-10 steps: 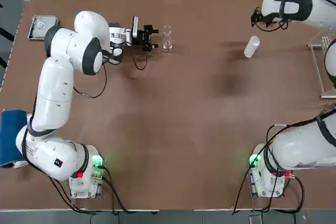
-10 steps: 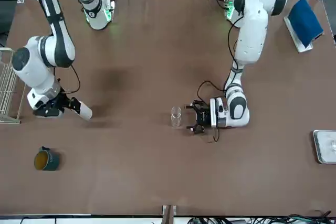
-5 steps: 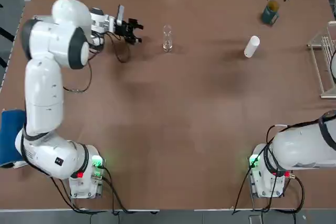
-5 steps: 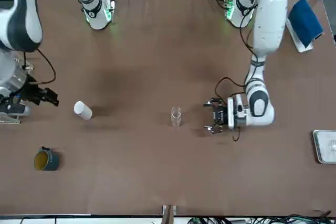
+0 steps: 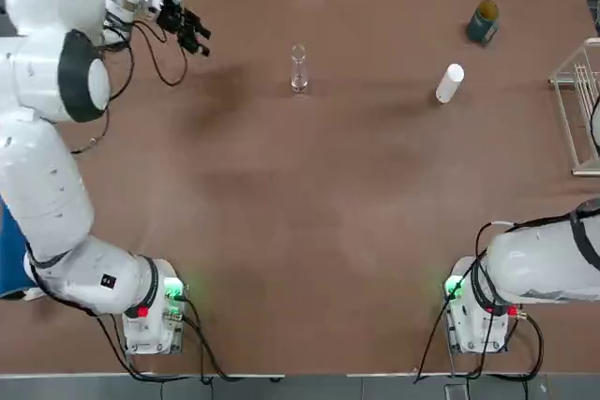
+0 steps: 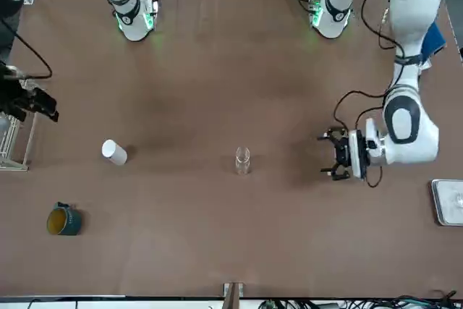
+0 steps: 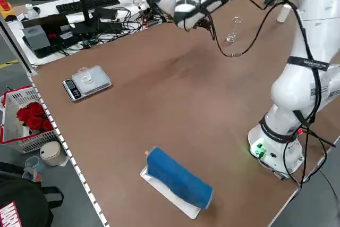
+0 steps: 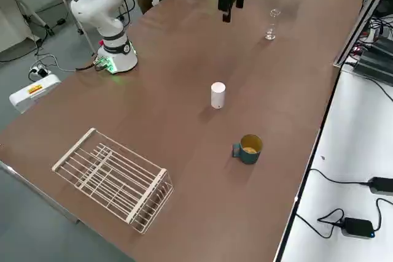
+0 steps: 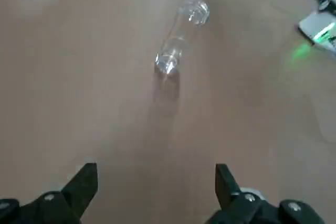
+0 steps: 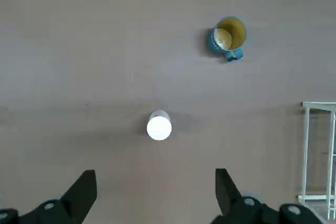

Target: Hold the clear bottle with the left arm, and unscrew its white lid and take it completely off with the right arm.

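Both grippers are empty and spread wide: in the top view the upright clear bottle (image 5: 298, 67) sits at roughly 4 o'clock from the left gripper (image 5: 190, 33), nearer it than the right gripper (image 6: 32, 103), while the white lid (image 5: 450, 82) stands off alone.

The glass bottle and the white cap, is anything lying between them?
No. In the top view, only bare brown table separates the glass bottle from the white cap.

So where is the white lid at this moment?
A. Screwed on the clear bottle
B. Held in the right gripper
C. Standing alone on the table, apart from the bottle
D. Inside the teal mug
C. The white lid stands by itself on the table, well away from the clear bottle, and no gripper touches it.
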